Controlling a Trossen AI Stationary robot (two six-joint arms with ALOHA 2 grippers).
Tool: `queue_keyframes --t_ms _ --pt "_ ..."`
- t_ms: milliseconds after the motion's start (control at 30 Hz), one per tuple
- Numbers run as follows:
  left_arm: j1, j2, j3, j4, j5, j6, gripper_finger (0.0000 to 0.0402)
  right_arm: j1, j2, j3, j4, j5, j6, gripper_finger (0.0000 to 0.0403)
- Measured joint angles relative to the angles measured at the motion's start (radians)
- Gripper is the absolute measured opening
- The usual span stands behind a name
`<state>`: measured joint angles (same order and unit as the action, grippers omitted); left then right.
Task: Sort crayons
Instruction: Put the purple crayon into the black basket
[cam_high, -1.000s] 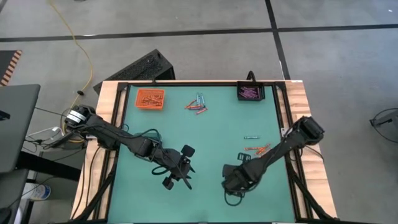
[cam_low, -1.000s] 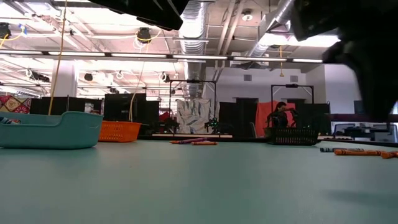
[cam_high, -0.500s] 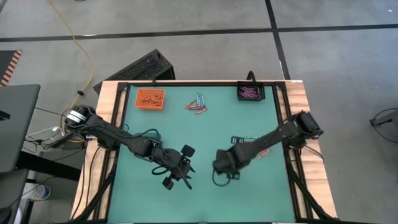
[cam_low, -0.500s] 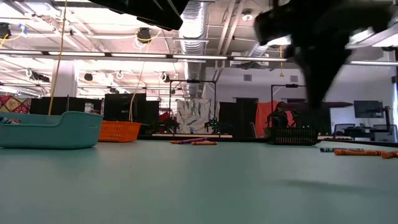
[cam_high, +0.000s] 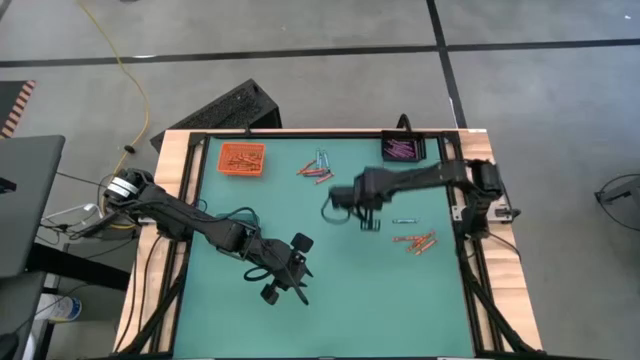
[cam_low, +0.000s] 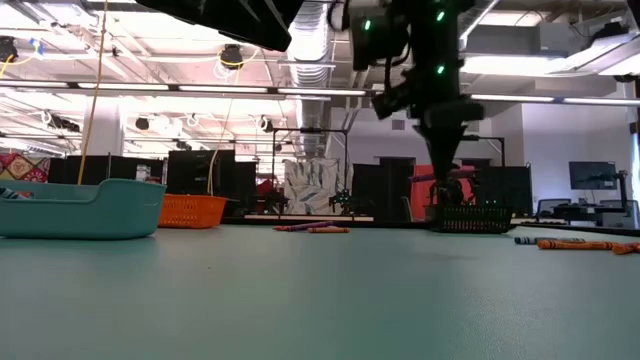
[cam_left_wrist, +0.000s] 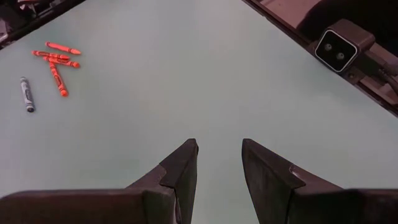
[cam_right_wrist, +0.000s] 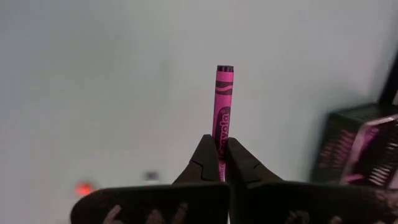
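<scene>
My right gripper (cam_high: 342, 200) is over the middle of the table's far half, shut on a purple crayon (cam_right_wrist: 222, 99). A black tray (cam_high: 403, 148) with purple crayons stands at the far right, and an orange tray (cam_high: 241, 158) with orange crayons at the far left. A mixed heap of crayons (cam_high: 318, 168) lies on the mat between the trays. One blue crayon (cam_high: 403, 220) and several orange crayons (cam_high: 418, 241) lie on the mat at the right. My left gripper (cam_high: 287, 272) is open and empty at the near middle (cam_left_wrist: 217, 165). My right gripper pinches the purple crayon near its middle between its two fingertips (cam_right_wrist: 205, 155). The crayon sticks out past the fingertips, crosswise to the fingers. In the low view the gripper (cam_low: 443, 150) points down and stays well above the table, so the crayon is lifted clear.
A teal tray (cam_low: 80, 208) shows at the left of the low view. The black tray also shows in the right wrist view (cam_right_wrist: 360, 149). The left wrist view shows the orange crayons (cam_left_wrist: 56, 59) and the blue crayon (cam_left_wrist: 26, 94) on the green mat (cam_high: 300, 230).
My right gripper has swung from the table's near right toward the far edge and a little to the left, and is now over the far half of the mat. My left arm has kept still.
</scene>
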<state>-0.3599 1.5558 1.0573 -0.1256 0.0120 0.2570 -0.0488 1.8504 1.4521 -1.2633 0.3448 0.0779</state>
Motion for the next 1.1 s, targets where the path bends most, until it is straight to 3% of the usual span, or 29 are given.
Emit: queue_keyframes --t_ms 367,533,667,1100 --pt "0.0 0.0 0.0 -0.022 -0.005 0.008 0.0117 -0.365 -0.047 0.0 0.012 0.034 -0.318 0.0" --pt "0.0 0.0 0.0 -0.058 -0.071 -0.02 0.0117 -0.527 -0.128 0.0 0.062 0.022 -0.445 0.0" --pt "0.0 0.0 0.0 -0.07 -0.092 -0.035 0.0117 -0.644 -0.163 0.0 0.096 -0.083 -0.546 0.0" --pt "0.0 0.0 0.0 -0.095 -0.105 -0.078 0.0117 -0.82 -0.161 -0.097 0.286 -0.107 -0.718 0.0"
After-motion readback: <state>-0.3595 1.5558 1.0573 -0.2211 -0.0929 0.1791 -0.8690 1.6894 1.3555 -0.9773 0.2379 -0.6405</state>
